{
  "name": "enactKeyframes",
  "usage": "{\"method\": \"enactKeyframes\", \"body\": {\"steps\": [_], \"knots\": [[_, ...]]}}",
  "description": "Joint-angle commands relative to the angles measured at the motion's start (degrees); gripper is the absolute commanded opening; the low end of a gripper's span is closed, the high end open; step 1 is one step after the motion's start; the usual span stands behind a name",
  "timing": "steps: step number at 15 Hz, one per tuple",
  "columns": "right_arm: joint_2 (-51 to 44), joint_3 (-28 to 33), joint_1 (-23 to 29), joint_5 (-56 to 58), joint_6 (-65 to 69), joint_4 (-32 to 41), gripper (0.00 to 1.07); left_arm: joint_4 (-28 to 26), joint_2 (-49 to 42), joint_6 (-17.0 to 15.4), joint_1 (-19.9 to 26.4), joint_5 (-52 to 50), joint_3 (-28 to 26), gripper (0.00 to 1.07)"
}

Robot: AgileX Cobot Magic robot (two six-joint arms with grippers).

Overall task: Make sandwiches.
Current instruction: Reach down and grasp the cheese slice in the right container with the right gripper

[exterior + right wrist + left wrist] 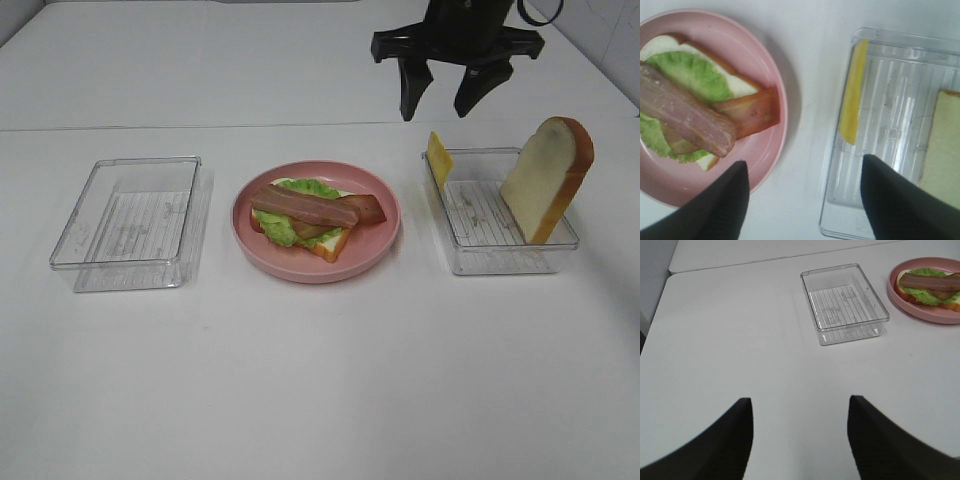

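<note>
- White tabletop runs under everything. Above its far half, at about one o'clock from the plate, hangs the right pincer (pixel 437 112), jaws spread wide with nothing between them.
- Its own camera looks down on the gap between the pink plate (pixel 380 250) and the right tray (pixel 500 262), so it is not squarely over either.
- That tray sits at three o'clock from the plate. The cheese slice (pixel 439 158) stands on edge in the tray's ten o'clock corner, leaning on the wall. The top bread slice (pixel 545 180) is propped nearly upright against the three o'clock side.
- On the plate lies the half-built sandwich: bottom bread slice (pixel 330 243), then lettuce (pixel 310 190), then bacon strips (pixel 305 207) crossed on top. One strip's end pokes toward three o'clock.
- At nine o'clock from the plate is the left tray (pixel 130 270), with only its ribbed floor showing.
- Farther out that way, outside the high view, the left pincer (pixel 800 400) hovers high over bare table, fingers parted and holding nothing.
- As I read it, bread, lettuce and bacon are done, and cheese and the closing slice remain.
- The cheese looks like the next pick. The right pincer would need to drop over the tray's ten o'clock corner and straddle the thin upper edge. It should close gently so the slice isn't knocked flat against the wall. Then it would carry the slice toward nine o'clock and lay it level on the bacon.
</note>
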Motion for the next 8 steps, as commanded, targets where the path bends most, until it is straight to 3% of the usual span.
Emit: {"method": "enactKeyframes", "body": {"steps": [1, 8], "knots": [[0.9, -0.3, -3.0, 2.1, -1.8, 4.4, 0.63, -0.1, -0.6, 0.1, -0.2, -0.6, 0.1, 0.55], [7.0, -0.4, -6.2, -5.4, -3.7, 6.4, 0.64, -0.1, -0.6, 0.1, -0.2, -0.6, 0.1, 0.55]]}}
